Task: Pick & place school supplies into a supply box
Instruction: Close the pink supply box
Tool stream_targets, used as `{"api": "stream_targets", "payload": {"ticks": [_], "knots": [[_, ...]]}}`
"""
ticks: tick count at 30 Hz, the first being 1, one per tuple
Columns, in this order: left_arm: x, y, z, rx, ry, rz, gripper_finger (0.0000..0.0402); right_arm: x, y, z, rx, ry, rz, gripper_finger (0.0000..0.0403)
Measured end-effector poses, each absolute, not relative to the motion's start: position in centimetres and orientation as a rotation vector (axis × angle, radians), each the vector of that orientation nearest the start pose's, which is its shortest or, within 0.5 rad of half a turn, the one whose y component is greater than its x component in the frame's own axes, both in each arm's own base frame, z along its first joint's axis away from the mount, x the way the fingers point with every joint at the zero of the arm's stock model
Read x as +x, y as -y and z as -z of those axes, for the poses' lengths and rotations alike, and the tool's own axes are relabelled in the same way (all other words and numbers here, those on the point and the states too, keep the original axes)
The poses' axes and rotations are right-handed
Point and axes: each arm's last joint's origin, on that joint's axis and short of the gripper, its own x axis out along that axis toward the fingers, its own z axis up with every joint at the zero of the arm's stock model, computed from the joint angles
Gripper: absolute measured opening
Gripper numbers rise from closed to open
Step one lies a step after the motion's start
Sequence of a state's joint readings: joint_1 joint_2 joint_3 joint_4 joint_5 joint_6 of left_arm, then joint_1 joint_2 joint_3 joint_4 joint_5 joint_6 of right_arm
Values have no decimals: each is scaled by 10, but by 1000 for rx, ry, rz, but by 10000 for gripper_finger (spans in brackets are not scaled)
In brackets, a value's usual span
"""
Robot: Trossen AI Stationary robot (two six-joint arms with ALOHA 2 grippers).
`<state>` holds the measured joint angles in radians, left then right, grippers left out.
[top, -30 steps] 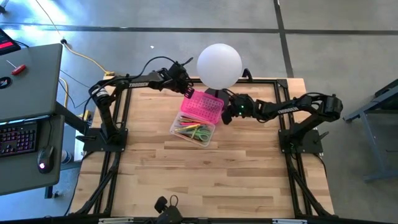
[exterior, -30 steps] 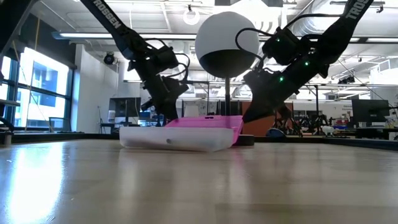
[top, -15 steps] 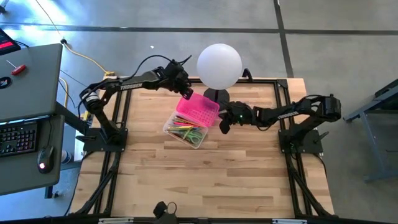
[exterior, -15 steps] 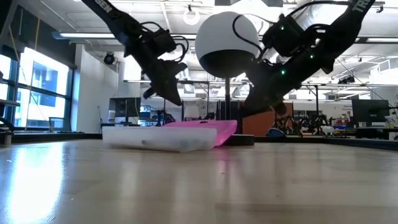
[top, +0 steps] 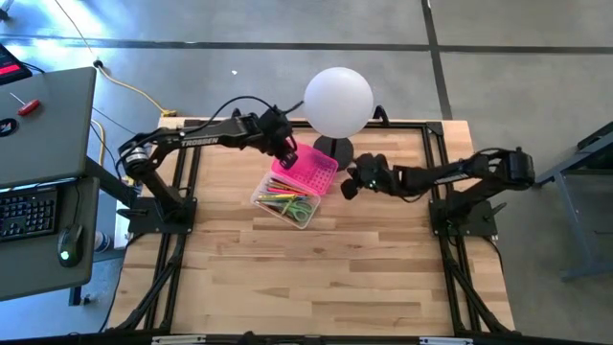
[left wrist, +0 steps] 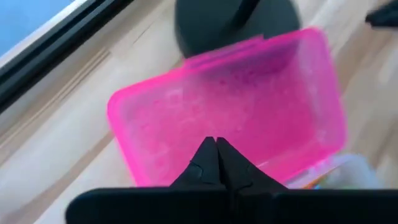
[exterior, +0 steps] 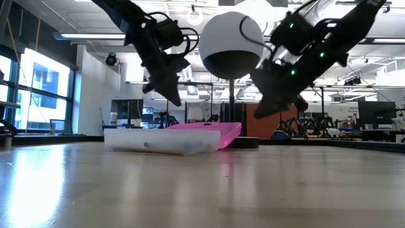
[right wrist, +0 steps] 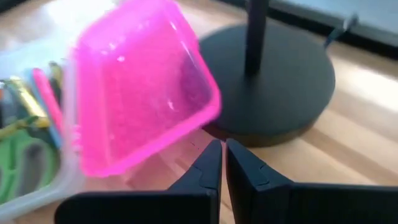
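Observation:
The supply box lies open on the table. Its clear base holds the school supplies: pencils, pens and green scissors. The pink lid is folded back beside the base, and its far corner reaches the lamp's black foot. My left gripper is shut and hangs above the lid's far-left edge, clear of it in the low view. My right gripper is shut and hovers above the table right of the lid.
A white globe lamp stands on a black foot just behind the box, between both arms. A desk with a keyboard stands off the table's left side. Bare wood stretches toward the near edge.
The box has slid a little toward the table's left and turned, and its lid has dropped flatter. My left gripper has risen off the lid's far edge. My right gripper moved left toward the lid, then rose and drew slightly back to the right.

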<state>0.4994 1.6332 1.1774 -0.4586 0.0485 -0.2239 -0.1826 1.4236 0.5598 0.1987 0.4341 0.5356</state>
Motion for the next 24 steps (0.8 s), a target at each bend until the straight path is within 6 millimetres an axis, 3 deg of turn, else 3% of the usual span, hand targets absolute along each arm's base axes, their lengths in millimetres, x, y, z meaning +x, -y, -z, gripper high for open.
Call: {"api": "stream_targets", "payload": {"ticks": [4, 10, 15, 20, 24], "knots": [[296, -149, -248, -414, -851, -539, 15, 252, 72, -152, 447, -530, 743, 0], [291, -133, -266, -381, -822, -503, 77, 256, 84, -161, 465, -438, 680, 0], [287, -129, -268, -399, -848, -508, 98, 257, 90, -166, 441, -390, 645, 1], [285, -120, -263, -428, -912, -499, 87, 252, 91, -159, 416, -478, 693, 11], [286, -99, -262, -408, -987, -446, 44, 249, 93, -157, 374, -483, 800, 22]]}}
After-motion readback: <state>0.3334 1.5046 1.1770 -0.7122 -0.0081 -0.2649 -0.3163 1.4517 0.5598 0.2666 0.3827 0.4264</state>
